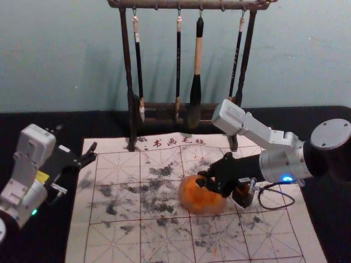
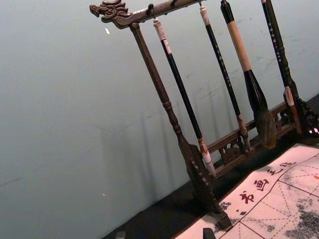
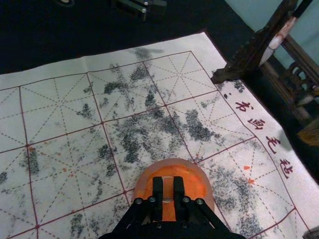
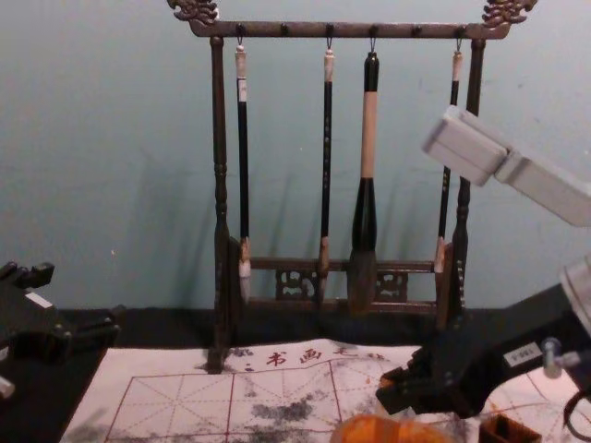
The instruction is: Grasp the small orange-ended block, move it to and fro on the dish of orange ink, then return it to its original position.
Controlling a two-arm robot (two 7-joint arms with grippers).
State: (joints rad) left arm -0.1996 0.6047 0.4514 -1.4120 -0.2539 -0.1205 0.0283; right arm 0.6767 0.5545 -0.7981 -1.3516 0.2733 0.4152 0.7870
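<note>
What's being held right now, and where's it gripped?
The right gripper holds the small block by two opposite sides; the open left gripper holds nothing.

Calligraphy workspace, hanging brushes (image 1: 198, 60), gridded mat (image 1: 118, 241)

Dish (image 1: 204, 201) on mat (image 1: 112, 240) — rack (image 4: 220, 111) behind, seemingly a box (image 4: 510, 432) right.

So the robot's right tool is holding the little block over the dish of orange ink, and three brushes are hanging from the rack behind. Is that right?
Not quite: four brushes hang from the rack, not three, as the head view shows. The right tool is indeed holding the little block over the dish of orange ink.
</note>
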